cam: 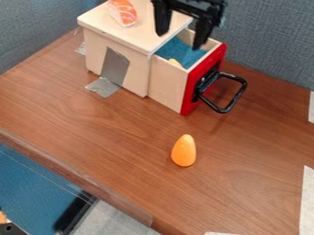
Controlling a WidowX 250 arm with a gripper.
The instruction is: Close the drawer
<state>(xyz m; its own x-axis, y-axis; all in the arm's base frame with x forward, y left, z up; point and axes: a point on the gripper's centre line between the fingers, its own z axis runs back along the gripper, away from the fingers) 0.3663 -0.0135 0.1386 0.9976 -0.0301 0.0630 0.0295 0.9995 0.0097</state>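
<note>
The drawer (167, 85) stands open, projecting from the right-hand side of the wooden cabinet (120, 40) toward the lower right of the view, with its blue lining exposed and a small yellow item (175, 62) partly visible inside. The gripper (178, 41) is at the top of the view, over the drawer opening and the adjoining cabinet top; its two fingers are spread apart, pointing down, with nothing held between them. Step in hand, as judged: positioning ahead of the closing push. The next move calls for bringing the gripper to the outer side of the red front panel (204, 79), clear of the rim, then pressing toward the upper left until the panel meets the cabinet. Orientation: the front panel faces the lower right, with the black handle (237, 95) protruding from it on that side. The drawer's sliding axis runs from upper left to lower right, level with the table (116, 137). Whether that is also its long axis cannot be determined, the rear portion being concealed within the cabinet.
</note>
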